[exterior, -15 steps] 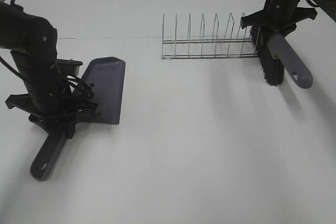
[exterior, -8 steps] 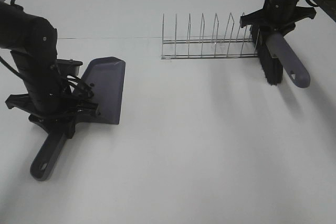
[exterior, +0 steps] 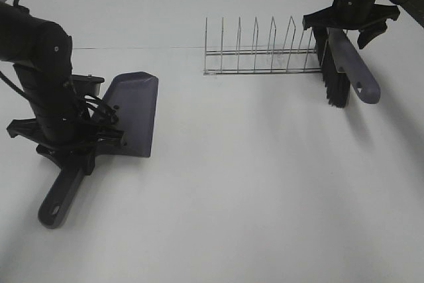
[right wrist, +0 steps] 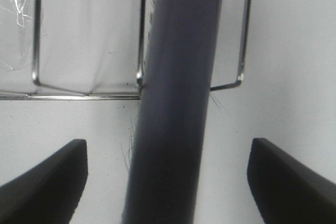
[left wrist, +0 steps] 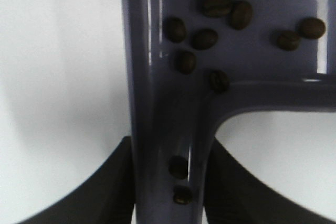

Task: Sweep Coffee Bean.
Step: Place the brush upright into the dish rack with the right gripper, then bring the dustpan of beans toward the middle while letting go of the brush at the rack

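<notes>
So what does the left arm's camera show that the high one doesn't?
Only the left wrist view shows the beans: about a dozen lie in the dustpan, two of them down in its handle groove. Only the high view shows the rack, the brush at its end, and the right gripper, open around the brush's handle. Both show the dustpan and the left gripper clamped on its handle.
</notes>
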